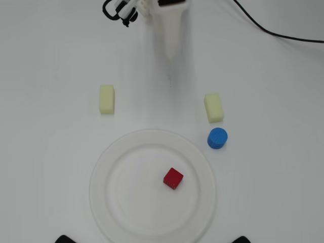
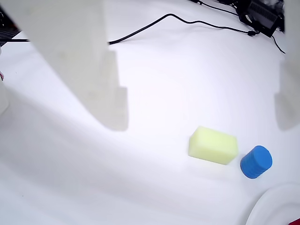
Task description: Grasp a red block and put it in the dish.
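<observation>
left yellow block (image 1: pixel 107 98): sits toward the desk's (image 1: pixel 45 152) left edge in the overhead view, looks like soft foam, not our target
dish (image 1: pixel 104 167): big white plate at the desk's near edge, probably slick
red block (image 1: pixel 173 178): already lying inside the dish, right of its middle, nothing holding it. I'd guess light and rigid; take it by two opposite flat sides
pincer (image 2: pixel 199 105): spread wide and empty in the wrist view, up near the far edge
right yellow block (image 1: pixel 213 107): just beside the blue cylinder (image 1: pixel 217 138), toward the right
writing: no labels or brands I can read anywhere
</observation>
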Motion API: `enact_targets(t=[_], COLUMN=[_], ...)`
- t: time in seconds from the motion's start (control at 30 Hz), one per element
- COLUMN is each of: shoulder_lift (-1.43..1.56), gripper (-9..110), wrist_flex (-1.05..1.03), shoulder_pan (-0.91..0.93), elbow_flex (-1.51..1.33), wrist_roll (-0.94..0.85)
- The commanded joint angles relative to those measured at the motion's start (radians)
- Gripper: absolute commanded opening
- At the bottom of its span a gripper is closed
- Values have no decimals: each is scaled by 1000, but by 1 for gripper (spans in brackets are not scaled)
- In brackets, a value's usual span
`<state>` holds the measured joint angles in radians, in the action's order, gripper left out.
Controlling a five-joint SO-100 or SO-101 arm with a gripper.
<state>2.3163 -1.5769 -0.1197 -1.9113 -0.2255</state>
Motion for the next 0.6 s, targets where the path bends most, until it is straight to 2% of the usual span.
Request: enact_targets(t=[0.0, 0.23, 0.57], shoulder_lift=[190, 466, 913], gripper=[26, 28, 29], wrist_flex=[77, 281, 291], shoulder_pan=[18, 15, -2], elbow_flex=[-149, -549, -976], wrist_roll=[-5, 8, 18])
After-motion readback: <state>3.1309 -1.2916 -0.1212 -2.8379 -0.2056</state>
